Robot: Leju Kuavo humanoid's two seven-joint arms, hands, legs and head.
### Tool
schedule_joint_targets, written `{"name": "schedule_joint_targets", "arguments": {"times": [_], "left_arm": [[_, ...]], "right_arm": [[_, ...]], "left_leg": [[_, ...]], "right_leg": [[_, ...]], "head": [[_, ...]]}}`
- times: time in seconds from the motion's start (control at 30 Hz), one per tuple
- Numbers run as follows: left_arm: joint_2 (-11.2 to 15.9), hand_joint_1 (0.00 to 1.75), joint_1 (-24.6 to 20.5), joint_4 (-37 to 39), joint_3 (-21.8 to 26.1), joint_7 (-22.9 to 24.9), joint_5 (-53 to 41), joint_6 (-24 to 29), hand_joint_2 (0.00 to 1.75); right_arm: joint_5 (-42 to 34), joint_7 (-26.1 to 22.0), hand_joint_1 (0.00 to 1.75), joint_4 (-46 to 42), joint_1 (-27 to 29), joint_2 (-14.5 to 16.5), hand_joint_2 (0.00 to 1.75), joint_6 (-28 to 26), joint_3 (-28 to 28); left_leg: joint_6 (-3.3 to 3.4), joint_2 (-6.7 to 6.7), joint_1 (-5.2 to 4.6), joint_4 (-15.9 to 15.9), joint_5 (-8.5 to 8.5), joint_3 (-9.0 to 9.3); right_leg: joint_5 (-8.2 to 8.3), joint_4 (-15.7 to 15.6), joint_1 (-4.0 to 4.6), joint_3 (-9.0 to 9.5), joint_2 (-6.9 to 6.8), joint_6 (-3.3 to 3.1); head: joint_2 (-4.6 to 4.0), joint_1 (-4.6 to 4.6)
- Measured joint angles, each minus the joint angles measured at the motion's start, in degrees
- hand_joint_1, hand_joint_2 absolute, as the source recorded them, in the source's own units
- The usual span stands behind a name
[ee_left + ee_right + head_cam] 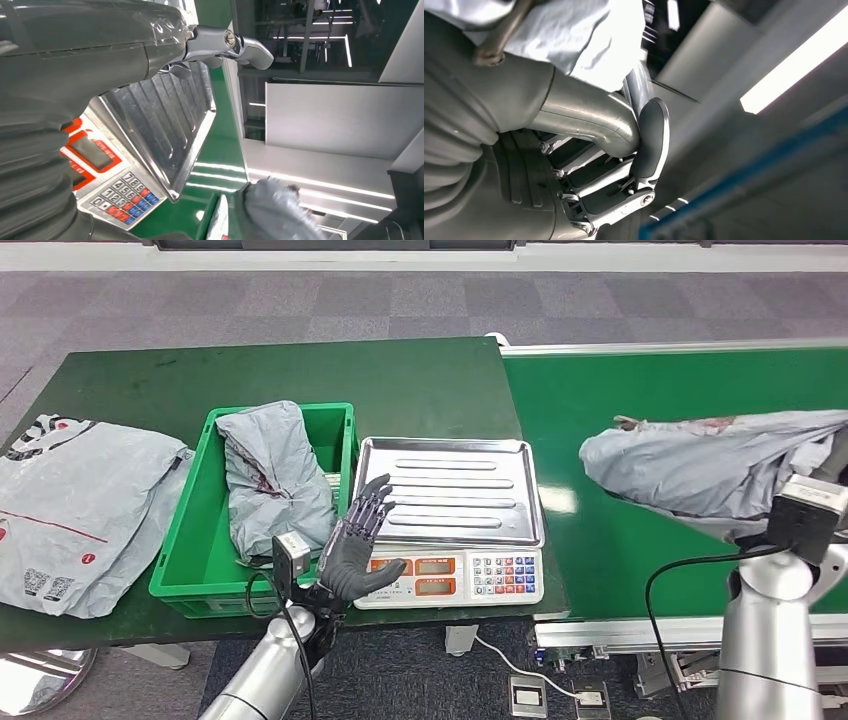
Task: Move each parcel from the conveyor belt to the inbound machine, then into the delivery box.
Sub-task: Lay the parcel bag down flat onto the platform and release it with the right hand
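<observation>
The right hand (624,165) grips a grey parcel (715,465) lifted above the green conveyor belt (600,540), near its right edge. The left hand (355,545) hovers with fingers spread, holding nothing, between the green delivery box (190,560) and the weighing scale (450,505) at the counter's (420,380) front edge
</observation>
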Motion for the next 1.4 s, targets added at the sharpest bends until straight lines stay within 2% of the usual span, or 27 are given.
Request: {"name": "schedule_joint_targets", "arguments": {"times": [0.17,0.3,0.43,0.6,0.67,0.77,0.87,1.07,1.37,1.4], "left_arm": [[-0.85,0.0,-1.06,0.97,0.0,0.01,0.04,-0.02,1.75],[-1.28,0.0,-1.28,1.27,0.0,0.01,0.09,-0.64,1.75],[-1.82,0.0,-1.57,1.67,0.0,0.01,0.27,-1.57,1.75],[-2.26,0.0,-1.6,2.02,0.0,0.02,0.44,-2.68,1.75],[-2.32,0.0,-1.58,2.02,0.0,0.02,0.51,-2.86,1.75],[-2.31,0.0,-1.53,2.07,0.0,0.02,0.6,-2.86,1.75],[-2.27,0.0,-1.51,2.15,0.0,0.01,0.66,-2.86,1.75],[-2.25,0.0,-1.49,2.18,0.0,0.01,0.69,-2.86,1.75],[-2.15,0.0,-0.61,1.97,0.0,0.01,0.11,-2.98,1.75],[-2.12,0.0,-0.61,1.97,-0.01,0.01,0.04,-2.98,1.75]], "right_arm": [[9.68,0.07,1.75,-3.73,-3.75,2.83,1.75,-0.96,4.0],[21.41,1.28,1.75,-0.88,-8.72,5.31,1.75,-0.11,9.79],[33.59,4.74,1.75,8.06,-15.17,7.19,1.75,2.2,17.51],[48.76,7.81,1.75,25.95,-22.17,9.61,1.75,9.16,30.44],[50.44,8.11,1.75,32.24,-23.31,10.76,1.75,10.56,34.93],[50.96,8.33,1.75,38.93,-24.88,12.13,1.75,11.28,38.7],[51.03,8.4,1.75,42.84,-26.05,12.72,1.75,11.44,40.45],[50.98,8.35,1.75,44.88,-26.68,13.01,1.75,11.83,41.28],[48.39,12.39,1.75,57.21,-28.37,15.57,1.75,26.25,47.39],[47.71,12.87,1.67,58.01,-28.45,15.77,1.75,26.99,47.63]], "left_leg": [[-0.01,-0.01,0.0,0.0,0.08,-0.02],[-0.07,0.17,0.0,-0.01,0.12,-0.05],[-0.11,0.28,0.04,-0.01,0.16,-0.07],[-0.14,0.28,0.1,-0.01,0.16,-0.05],[-0.14,0.18,0.11,-0.01,0.16,-0.07],[-0.15,0.04,0.12,-0.01,0.16,-0.11],[-0.15,0.06,0.11,-0.01,0.15,-0.13],[-0.15,0.1,0.1,-0.01,0.14,-0.13],[-0.2,0.31,0.12,-0.02,0.11,0.1],[-0.22,0.35,0.13,-0.02,0.1,0.16]], "right_leg": [[0.04,0.03,0.01,0.03,0.0,-0.01],[0.1,0.1,0.01,-0.1,0.18,-0.05],[0.16,0.14,0.03,-0.17,0.34,-0.09],[0.16,0.16,0.08,-0.2,0.4,-0.11],[0.14,0.15,0.09,-0.21,0.29,-0.12],[0.1,0.15,0.09,-0.21,0.14,-0.16],[0.1,0.14,0.08,-0.21,0.16,-0.16],[0.11,0.12,0.07,-0.22,0.19,-0.16],[0.11,0.1,0.09,-0.13,0.35,-0.17],[0.1,0.1,0.1,-0.08,0.39,-0.18]], "head": [[0.0,0.0],[0.0,0.0],[0.0,0.0],[0.0,-0.01],[0.0,-0.01],[0.0,-0.01],[0.0,0.0],[0.0,-0.01],[0.0,0.0],[0.0,-0.01]]}}
